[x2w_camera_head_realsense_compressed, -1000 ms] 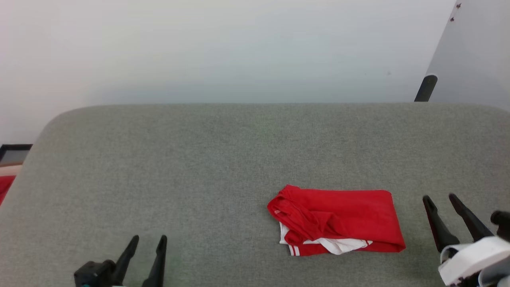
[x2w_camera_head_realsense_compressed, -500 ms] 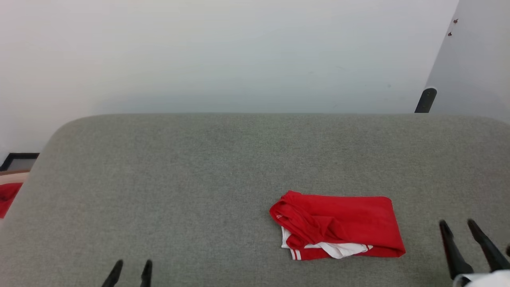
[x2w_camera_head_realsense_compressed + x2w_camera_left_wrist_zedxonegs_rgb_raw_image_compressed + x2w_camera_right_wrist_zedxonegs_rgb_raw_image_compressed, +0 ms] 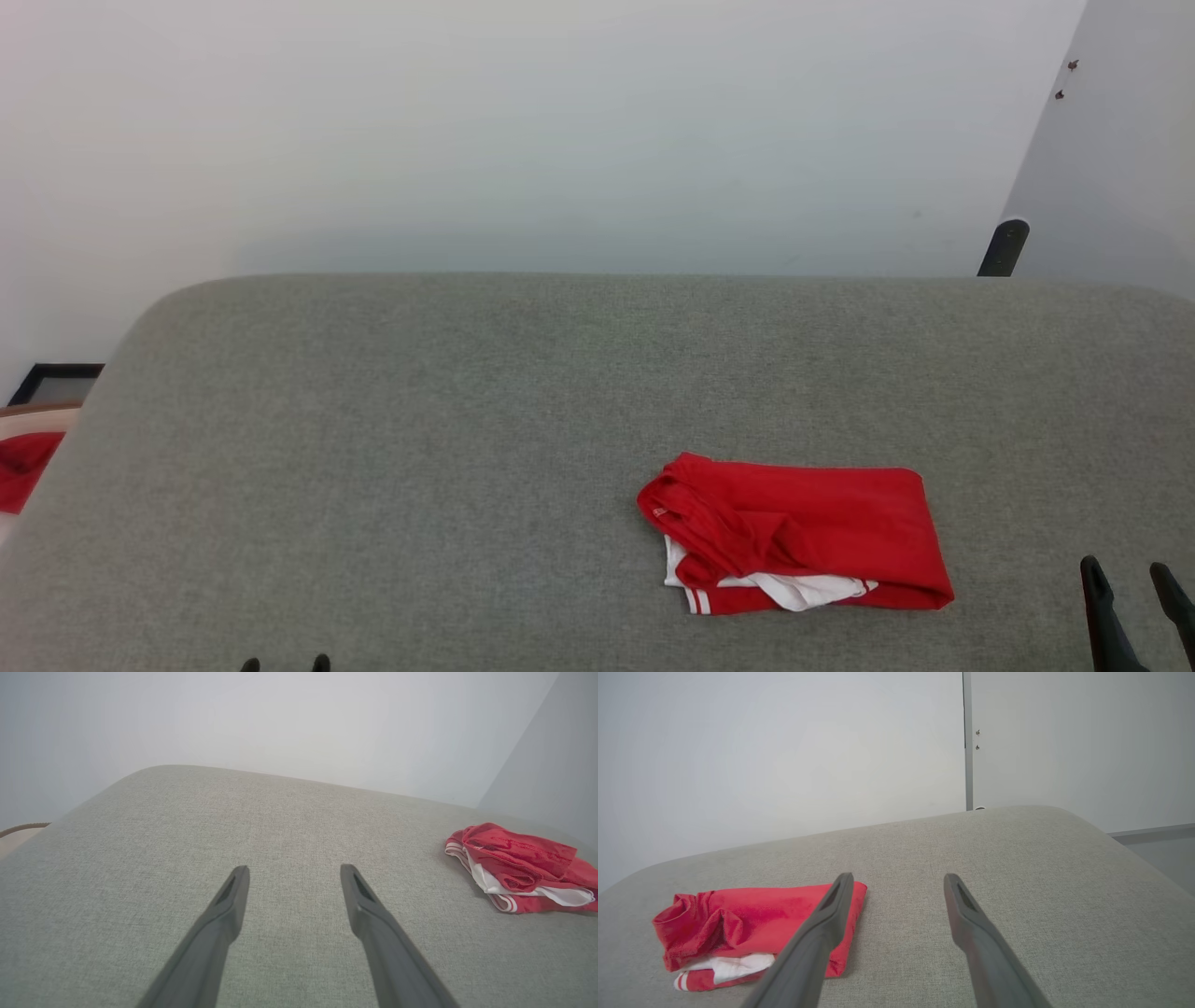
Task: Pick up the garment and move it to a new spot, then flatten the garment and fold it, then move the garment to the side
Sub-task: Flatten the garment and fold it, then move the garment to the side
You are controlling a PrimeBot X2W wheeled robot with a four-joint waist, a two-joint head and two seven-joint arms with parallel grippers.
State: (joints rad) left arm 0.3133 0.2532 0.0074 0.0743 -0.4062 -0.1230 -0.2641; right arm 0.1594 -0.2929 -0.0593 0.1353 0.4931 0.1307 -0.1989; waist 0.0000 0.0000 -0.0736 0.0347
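The garment [image 3: 803, 532] lies folded into a compact red bundle on the grey padded table [image 3: 467, 420], right of centre near the front, with a white sleeve and striped trim peeking out at its front edge. The left wrist view has the garment [image 3: 518, 865] at its right, well away from my open left gripper [image 3: 294, 872]. My right gripper [image 3: 899, 879] stands open and empty just right of the garment [image 3: 752, 924]. At the head view's bottom edge, the left gripper [image 3: 283, 665] shows only its tips, and the right gripper [image 3: 1125, 574] sits at the lower right corner.
A basket with a small plain red cloth [image 3: 23, 462] sits off the table's left edge. A dark post [image 3: 1002, 247] rises behind the table's far right corner, before a white wall and a pale door panel [image 3: 1064, 742].
Both grippers have drawn back toward the bottom of the head view, open and empty. The head camera has tilted up a little. The garment lies where it was.
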